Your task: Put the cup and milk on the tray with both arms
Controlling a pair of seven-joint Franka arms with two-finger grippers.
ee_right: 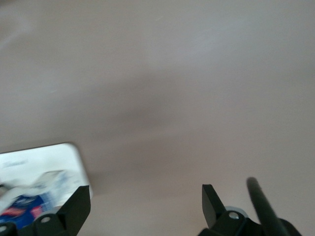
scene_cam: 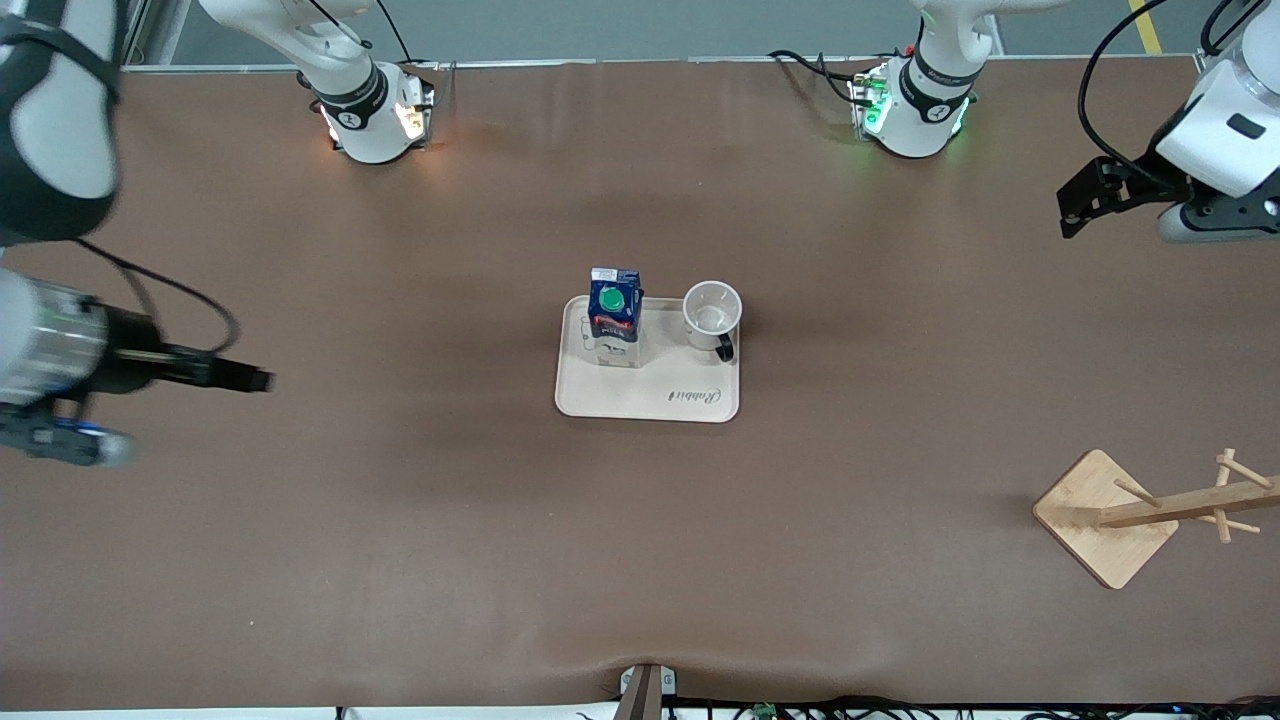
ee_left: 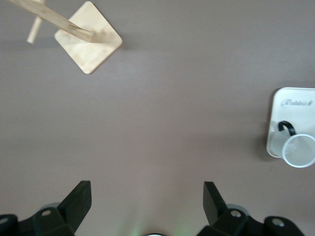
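Note:
The cream tray (scene_cam: pixel 650 395) lies in the middle of the table. The milk (scene_cam: pixel 615 312) stands upright on it, on the part toward the right arm's end. The cup (scene_cam: pixel 712 312) stands upright on the tray's corner toward the left arm's end, beside the milk. My left gripper (scene_cam: pixel 1072 212) is open and empty, over bare table at the left arm's end. Its wrist view (ee_left: pixel 146 196) shows the tray (ee_left: pixel 288 115) and cup (ee_left: pixel 300 150) far off. My right gripper (scene_cam: pixel 250 380) is open and empty at the right arm's end. Its wrist view (ee_right: pixel 145 199) shows the tray (ee_right: pixel 44 162) and milk (ee_right: pixel 22 206).
A wooden rack with pegs on a square base (scene_cam: pixel 1100 520) stands near the front camera at the left arm's end. It also shows in the left wrist view (ee_left: pixel 88 44). Brown table cover (scene_cam: pixel 640 560) surrounds the tray.

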